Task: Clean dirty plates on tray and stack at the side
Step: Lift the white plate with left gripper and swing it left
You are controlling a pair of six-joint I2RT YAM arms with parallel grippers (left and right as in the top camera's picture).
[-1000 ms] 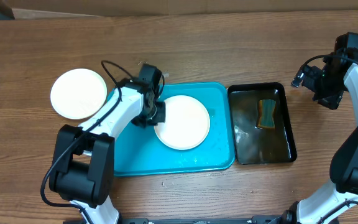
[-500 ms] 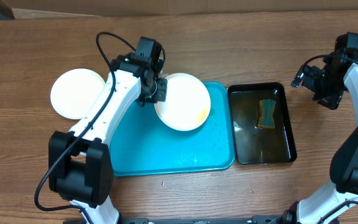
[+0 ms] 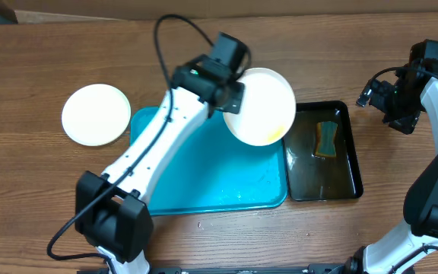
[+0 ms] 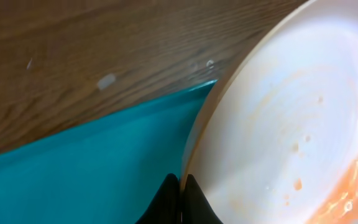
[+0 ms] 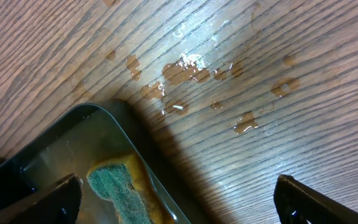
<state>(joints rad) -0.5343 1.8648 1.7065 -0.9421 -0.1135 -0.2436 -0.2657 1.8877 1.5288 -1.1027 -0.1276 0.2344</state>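
My left gripper point(image 3: 233, 97) is shut on the rim of a white plate point(image 3: 261, 106) and holds it tilted in the air over the turquoise tray's point(image 3: 188, 183) far right corner. In the left wrist view the jaws point(image 4: 182, 183) pinch the plate's edge; the plate point(image 4: 291, 130) carries an orange smear at lower right. Another white plate lies on the table left of the tray. My right gripper point(image 3: 398, 106) is open and empty, above the table right of the black tub; its jaws point(image 5: 179, 199) straddle the tub's far corner.
A black tub point(image 3: 322, 152) with water and a green-and-yellow sponge point(image 3: 326, 139) stands right of the tray; the sponge point(image 5: 120, 190) shows in the right wrist view. Water drops point(image 5: 191, 71) lie on the wood beyond the tub. A cable loops above the left arm.
My left gripper lifted the white plate off the tray and carried it up and to the right, toward the black tub. The right arm stayed still.
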